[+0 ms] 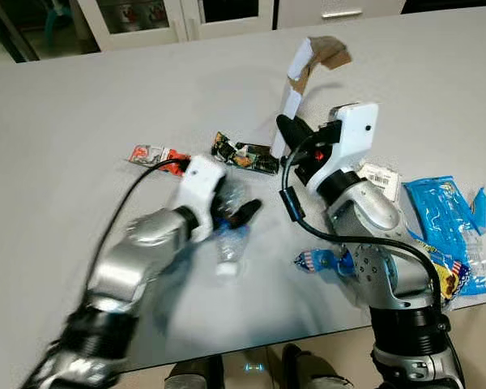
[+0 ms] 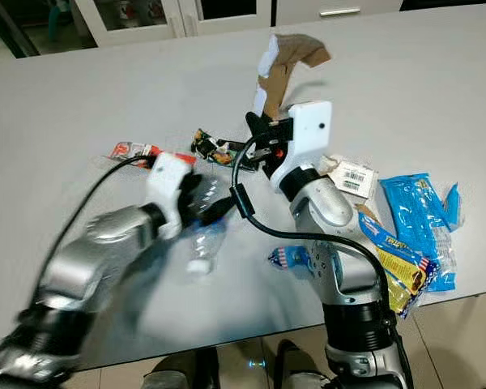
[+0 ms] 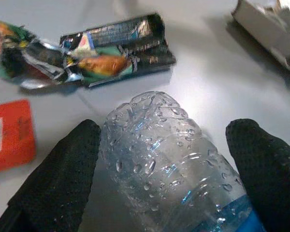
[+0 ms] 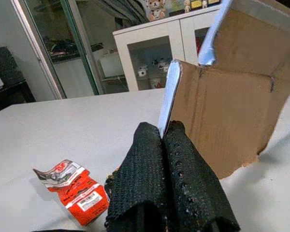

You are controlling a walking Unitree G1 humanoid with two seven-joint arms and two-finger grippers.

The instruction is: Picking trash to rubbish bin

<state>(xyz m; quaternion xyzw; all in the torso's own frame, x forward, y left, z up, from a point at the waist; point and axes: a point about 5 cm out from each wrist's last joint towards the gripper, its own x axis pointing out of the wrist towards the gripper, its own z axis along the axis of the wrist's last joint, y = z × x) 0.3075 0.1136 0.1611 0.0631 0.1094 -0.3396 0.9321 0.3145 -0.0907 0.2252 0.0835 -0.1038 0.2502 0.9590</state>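
Holding a torn cardboard strip (image 1: 308,65) raised above the desk (image 1: 81,121), the right end effector (image 1: 285,128) has its two black fingers pressed together on the strip's lower edge. The left end effector (image 1: 241,214) is closed around a clear plastic bottle (image 3: 174,159) just above the desk; one finger (image 3: 58,179) touches the bottle's side, the other one presses on the opposite side, so the bottle is gripped.

From the bottle, a dark snack wrapper (image 1: 245,154) lies at about 12 o'clock and a red wrapper (image 1: 155,156) at about 10 o'clock. A white labelled packet (image 1: 382,180), blue snack bags (image 1: 447,220) and a small star-patterned wrapper (image 1: 317,261) lie at 3 to 4 o'clock.

The task seems to be at an early stage: two pieces are held, and most trash waits on the desk. I see no rubbish bin.
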